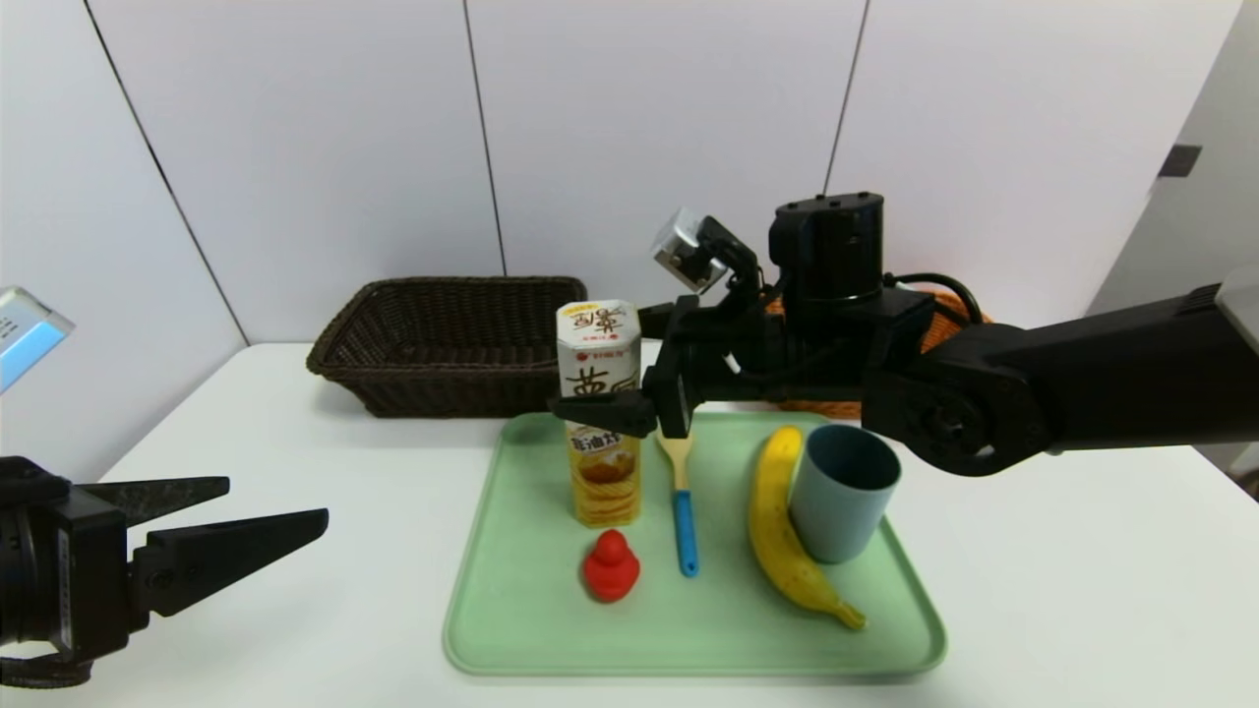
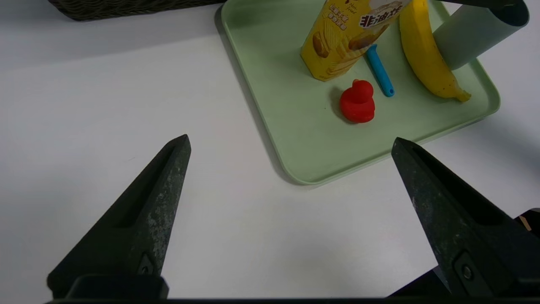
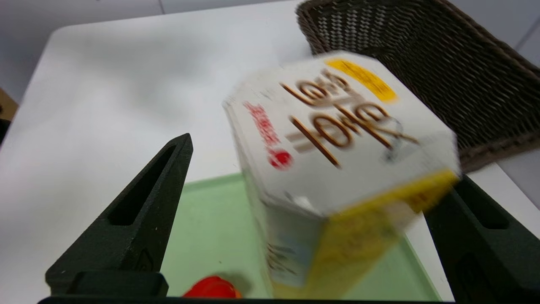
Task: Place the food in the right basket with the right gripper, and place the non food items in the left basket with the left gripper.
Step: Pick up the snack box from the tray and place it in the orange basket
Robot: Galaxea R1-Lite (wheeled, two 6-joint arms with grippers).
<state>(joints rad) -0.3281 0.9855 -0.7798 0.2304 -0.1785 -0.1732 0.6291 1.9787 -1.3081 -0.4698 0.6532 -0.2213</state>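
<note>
The left gripper point(image 1: 236, 526) was parked over the near left of the table, spread wide, with nothing held. Far left, the dark brown basket point(image 1: 448, 393) was seen waiting for non-food items. The snack box point(image 1: 605, 472) stood upright on the tray's left half, between the widely parted fingers of the right gripper point(image 1: 600, 364); no grip could be made out. It was judged light and stiff-walled but crushable, best taken across opposite sides of its upper half with modest pressure. Near it lay the red duck point(image 1: 611, 567); just right, the spoon point(image 1: 686, 521) could be knocked. Farther right, the banana point(image 1: 782, 531) lay beside the cup point(image 1: 846, 492), and the orange basket point(image 1: 949, 315) was partly hidden behind the right arm point(image 1: 1111, 383).
</note>
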